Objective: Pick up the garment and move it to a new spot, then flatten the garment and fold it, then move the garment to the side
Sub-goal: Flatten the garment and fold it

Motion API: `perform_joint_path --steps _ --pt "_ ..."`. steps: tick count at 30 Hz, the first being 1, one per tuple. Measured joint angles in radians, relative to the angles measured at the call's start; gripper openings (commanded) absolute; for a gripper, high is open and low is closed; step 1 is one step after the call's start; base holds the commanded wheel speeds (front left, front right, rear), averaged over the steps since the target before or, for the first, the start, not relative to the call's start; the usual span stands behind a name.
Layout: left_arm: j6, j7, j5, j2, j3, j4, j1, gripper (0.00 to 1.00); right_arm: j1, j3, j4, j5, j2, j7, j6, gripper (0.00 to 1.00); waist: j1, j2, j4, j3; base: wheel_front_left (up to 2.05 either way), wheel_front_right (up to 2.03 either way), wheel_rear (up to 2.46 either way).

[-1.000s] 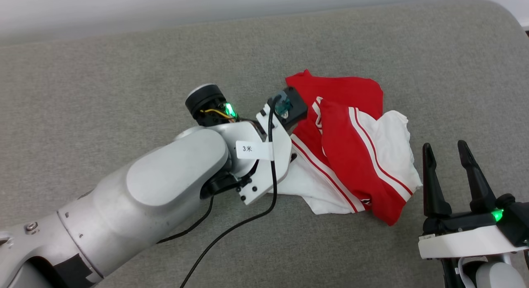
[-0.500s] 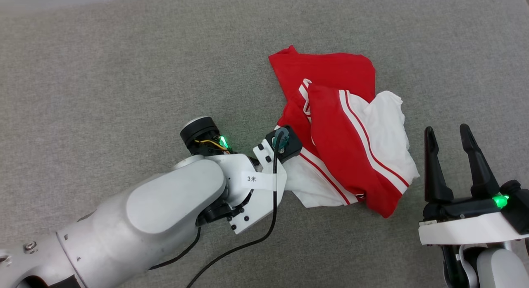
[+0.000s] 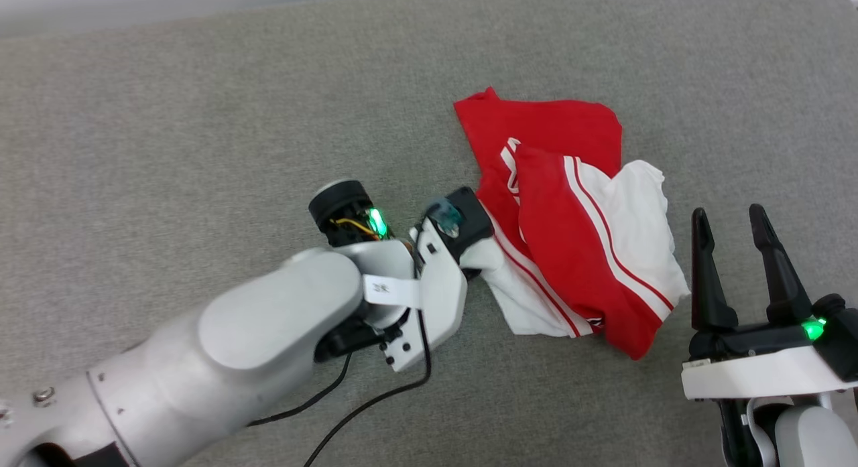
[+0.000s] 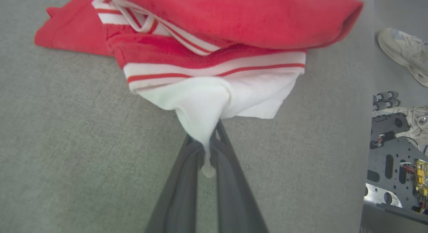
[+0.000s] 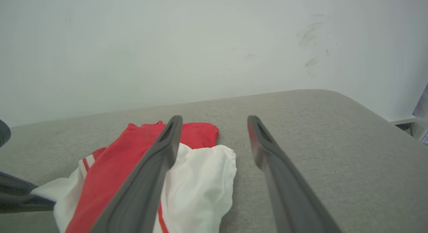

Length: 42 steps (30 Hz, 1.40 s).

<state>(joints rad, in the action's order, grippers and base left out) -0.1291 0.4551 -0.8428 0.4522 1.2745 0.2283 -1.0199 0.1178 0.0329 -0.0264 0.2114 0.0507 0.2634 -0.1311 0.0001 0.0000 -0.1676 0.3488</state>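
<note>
Fingers of our left gripper [image 4: 205, 139] are squeezed together on a white corner of the garment [image 3: 570, 239]. In the left wrist view the white cloth is pulled to a point between the two dark fingers, and a little tip of it pokes out behind the pinch.

The garment is a red and white shirt, all bunched up in a heap. It lies on the grey soft top [image 3: 201, 118], a bit right of the middle. A red fold with white stripes lies over the white parts. The red part reaches farthest away from us.

Our left arm [image 3: 268, 333] comes in from the near left, and its wrist sits right at the left edge of the heap.

Our right gripper [image 3: 728, 214] is near the right side of the garment but does not touch it. Its two fingers are apart with nothing between them, and they point away from us.

Past an edge of the grey top, in the left wrist view, we see a pale shoe [image 4: 401, 52].
</note>
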Motion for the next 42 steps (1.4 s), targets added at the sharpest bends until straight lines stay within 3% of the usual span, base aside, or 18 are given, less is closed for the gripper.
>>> perform_joint_path --steps 3,8,14,16,22,31,38,39,40,41,42 --pt "0.000 -0.067 -0.026 0.034 -0.035 -0.023 -0.006 0.00 -0.015 0.000 0.004 0.000 0.000 0.000 0.000 1.00 0.0000 0.0000 0.019 -0.025 0.00 0.00 0.00" --pt "0.028 -0.111 -0.058 0.142 -0.088 -0.070 0.018 0.00 -0.032 0.002 0.009 -0.001 0.000 0.000 0.000 1.00 0.0000 0.0000 0.053 -0.066 0.00 0.00 0.00" --pt "0.090 -0.134 -0.130 0.288 -0.145 -0.111 0.098 0.00 -0.038 0.008 0.011 -0.004 0.000 0.000 0.000 1.00 0.0000 0.0000 0.088 -0.094 0.00 0.00 0.00" --pt "0.131 -0.145 -0.174 0.351 -0.174 -0.114 0.144 0.00 -0.043 0.013 0.012 -0.009 0.000 0.000 0.000 1.00 -0.0001 0.0000 0.099 -0.101 0.00 0.00 0.00" --pt "0.185 -0.163 -0.234 0.469 -0.212 -0.075 0.220 0.00 -0.046 0.018 0.014 -0.016 0.000 0.000 0.000 1.00 -0.0001 0.0000 0.108 -0.100 0.00 0.00 0.00" --pt "0.199 -0.189 -0.352 0.522 -0.242 0.086 0.330 0.00 -0.046 0.022 0.022 -0.023 0.000 0.000 0.000 1.00 -0.0001 0.0000 0.112 -0.088 0.00 0.00 0.00" --pt "0.182 -0.230 -0.378 0.468 -0.241 0.179 0.360 0.00 -0.046 0.032 0.030 -0.032 0.000 0.000 0.000 1.00 -0.0001 0.0000 0.116 -0.095 0.00 0.00 0.00" --pt "0.182 -0.247 -0.374 0.455 -0.243 0.189 0.360 0.34 -0.046 0.033 0.031 -0.035 0.000 0.000 0.000 1.00 -0.0001 0.0000 0.118 -0.100 0.00 0.00 0.00" --pt "0.182 -0.264 -0.371 0.443 -0.243 0.196 0.360 0.89 -0.047 0.034 0.032 -0.036 0.000 0.000 0.000 1.00 -0.0001 0.0000 0.120 -0.105 0.00 0.00 0.00" --pt "0.185 -0.291 -0.356 0.431 -0.244 0.203 0.360 1.00 -0.048 0.037 0.033 -0.037 0.000 0.000 0.000 1.00 0.0000 0.0000 0.122 -0.111 0.00 0.00 0.00" --pt "0.192 -0.319 -0.343 0.420 -0.246 0.207 0.360 1.00 -0.049 0.041 0.032 -0.039 0.000 0.000 0.000 1.00 0.0000 0.0000 0.124 -0.119 0.00 0.00 0.00"
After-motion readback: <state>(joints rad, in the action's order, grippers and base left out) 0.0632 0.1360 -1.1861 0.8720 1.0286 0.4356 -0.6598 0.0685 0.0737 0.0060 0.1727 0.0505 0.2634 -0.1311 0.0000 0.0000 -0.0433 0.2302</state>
